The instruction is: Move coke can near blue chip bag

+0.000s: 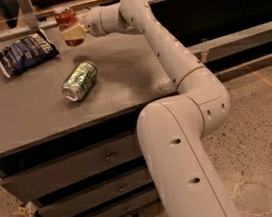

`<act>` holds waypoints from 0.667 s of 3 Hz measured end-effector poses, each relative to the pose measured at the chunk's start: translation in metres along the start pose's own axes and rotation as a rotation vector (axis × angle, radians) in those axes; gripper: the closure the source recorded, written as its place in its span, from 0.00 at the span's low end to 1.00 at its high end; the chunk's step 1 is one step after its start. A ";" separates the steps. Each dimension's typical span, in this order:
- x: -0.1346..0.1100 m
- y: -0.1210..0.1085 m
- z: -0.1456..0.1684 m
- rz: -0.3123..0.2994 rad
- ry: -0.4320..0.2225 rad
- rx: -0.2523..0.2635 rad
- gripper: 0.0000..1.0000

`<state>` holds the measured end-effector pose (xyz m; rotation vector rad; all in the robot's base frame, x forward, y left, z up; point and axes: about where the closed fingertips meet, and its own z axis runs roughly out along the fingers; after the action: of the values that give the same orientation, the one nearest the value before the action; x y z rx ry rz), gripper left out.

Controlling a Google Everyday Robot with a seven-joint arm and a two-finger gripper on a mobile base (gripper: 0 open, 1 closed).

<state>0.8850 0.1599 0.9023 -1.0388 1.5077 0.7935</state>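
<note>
The coke can, red with a silver top, is held upright in my gripper above the far part of the grey table. The gripper is shut on the can's lower half. The blue chip bag lies flat on the table's far left corner, just left of and below the can. A small gap of table separates the bag's right edge from the spot under the can.
A green and silver can lies on its side mid-table, in front of the gripper. My arm reaches across the table's right side. Drawers sit below the tabletop. A rail and shelf run behind the table's far edge.
</note>
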 end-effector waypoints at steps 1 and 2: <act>0.006 -0.004 0.010 -0.019 0.013 0.044 1.00; 0.016 -0.005 0.015 -0.021 0.027 0.074 1.00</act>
<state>0.8948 0.1684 0.8838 -1.0125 1.5355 0.7067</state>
